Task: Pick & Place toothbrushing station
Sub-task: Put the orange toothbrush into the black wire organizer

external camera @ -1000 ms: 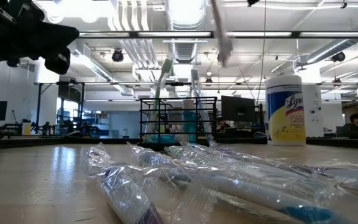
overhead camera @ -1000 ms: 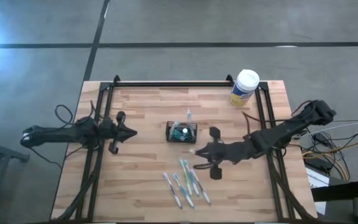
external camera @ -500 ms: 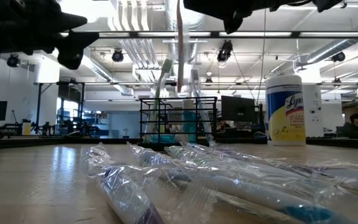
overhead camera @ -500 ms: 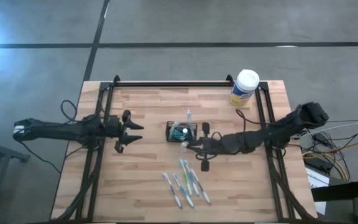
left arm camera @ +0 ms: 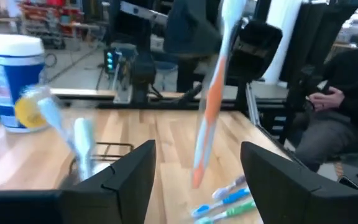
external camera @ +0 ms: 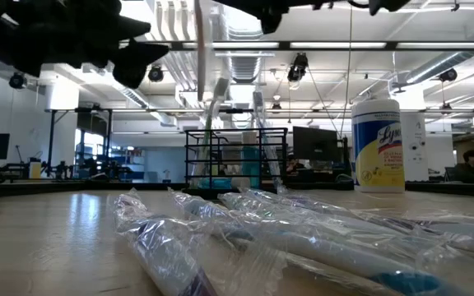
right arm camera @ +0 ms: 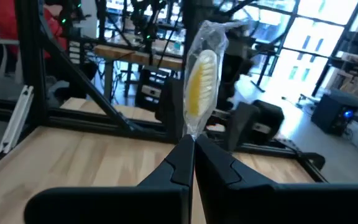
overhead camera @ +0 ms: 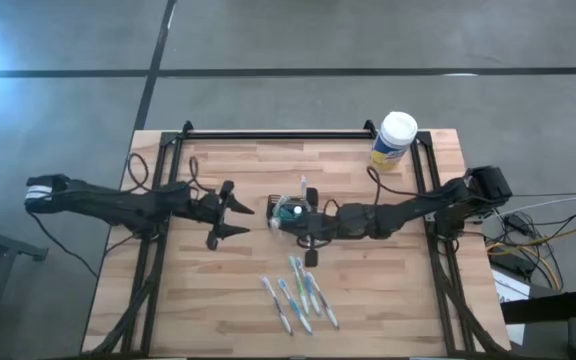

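From above, your right claw [overhead camera: 306, 222] hangs over the wire holder [overhead camera: 290, 212] mid-table, likely lining up a handover; your left claw [overhead camera: 230, 212] waits spread just beside it. Its wrist view shows the wrapped toothbrush [left arm camera: 211, 93] hanging upright. In the right wrist view, pressed-together fingers [right arm camera: 182, 163] pinch it.

Only the partial letters "Lyso" read on the blue and yellow label of the white-lidded canister [external camera: 378, 145].
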Motion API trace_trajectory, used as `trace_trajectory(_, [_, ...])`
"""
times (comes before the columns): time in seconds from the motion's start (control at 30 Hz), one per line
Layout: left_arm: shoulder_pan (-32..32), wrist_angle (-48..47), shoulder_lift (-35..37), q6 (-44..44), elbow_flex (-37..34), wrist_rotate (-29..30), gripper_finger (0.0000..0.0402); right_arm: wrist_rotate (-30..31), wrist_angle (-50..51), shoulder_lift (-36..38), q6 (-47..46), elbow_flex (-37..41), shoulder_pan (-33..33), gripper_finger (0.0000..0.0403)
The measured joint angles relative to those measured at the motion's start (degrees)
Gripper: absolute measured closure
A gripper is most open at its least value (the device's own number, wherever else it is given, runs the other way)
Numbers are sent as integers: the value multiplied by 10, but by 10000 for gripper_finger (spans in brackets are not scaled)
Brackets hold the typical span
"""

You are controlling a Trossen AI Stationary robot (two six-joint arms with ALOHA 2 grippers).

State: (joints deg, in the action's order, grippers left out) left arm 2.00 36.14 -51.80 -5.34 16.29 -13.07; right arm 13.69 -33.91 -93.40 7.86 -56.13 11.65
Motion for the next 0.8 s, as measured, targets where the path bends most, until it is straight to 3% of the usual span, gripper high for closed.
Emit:
trace_trajectory(0.3, [-3,5,-80,11,69,-34,163,-17,7,-51,20,-59,-17,394])
trace_trajectory(0.67, [-3,50,-135,11,79,-36,164,-17,5,-61,33,-83,-20,394])
trace_trajectory(0.8, [-3,67,-138,9,79,-36,181,-17,2,-61,29,-74,-20,394])
